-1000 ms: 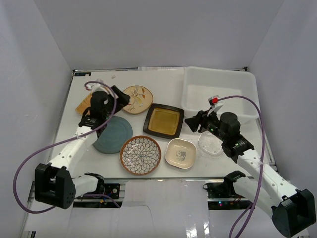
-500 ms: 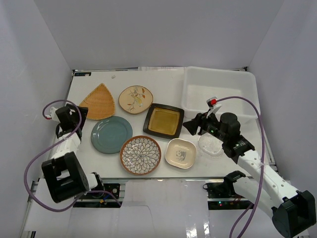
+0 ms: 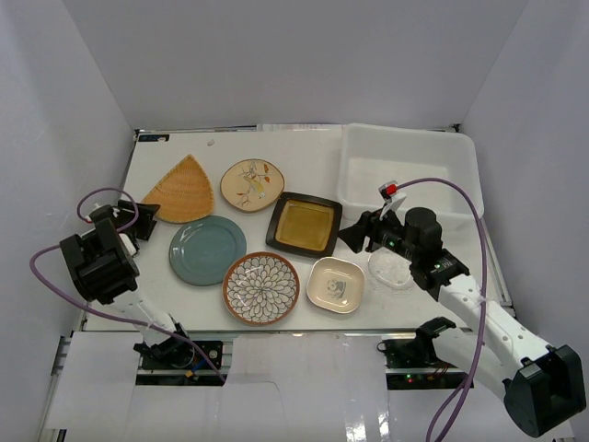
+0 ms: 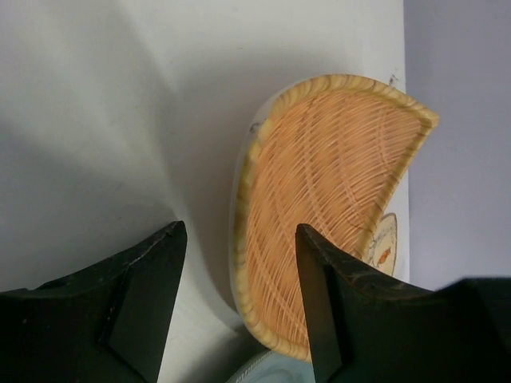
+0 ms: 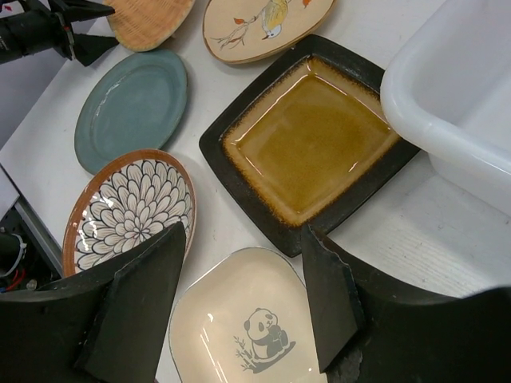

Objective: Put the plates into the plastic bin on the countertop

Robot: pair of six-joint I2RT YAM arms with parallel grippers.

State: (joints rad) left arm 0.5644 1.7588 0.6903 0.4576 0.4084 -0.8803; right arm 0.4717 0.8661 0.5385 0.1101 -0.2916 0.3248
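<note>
Seven plates lie on the white countertop [image 3: 313,152]: wooden fan [image 3: 184,189], cream bird [image 3: 251,184], black square [image 3: 304,224], teal [image 3: 207,250], petal-patterned [image 3: 261,287], cream rounded-square with a panda [image 3: 335,284], and clear glass [image 3: 391,268]. The white plastic bin [image 3: 409,132] stands at the back right and holds nothing. My left gripper [image 3: 145,215] is open and empty at the left edge, facing the wooden plate [image 4: 335,191]. My right gripper [image 3: 354,235] is open and empty, above the gap between the black plate [image 5: 311,140] and the panda plate [image 5: 239,327].
White walls close in the table on three sides. Purple cables loop from both arms. The bin's near corner [image 5: 455,96] is close behind my right gripper [image 5: 243,231]. The teal plate [image 5: 132,104] and petal plate [image 5: 128,207] lie left of it.
My left arm has swung back from over the teal and wooden plates to the table's left edge. My right gripper has drifted slightly left. No plate has moved.
</note>
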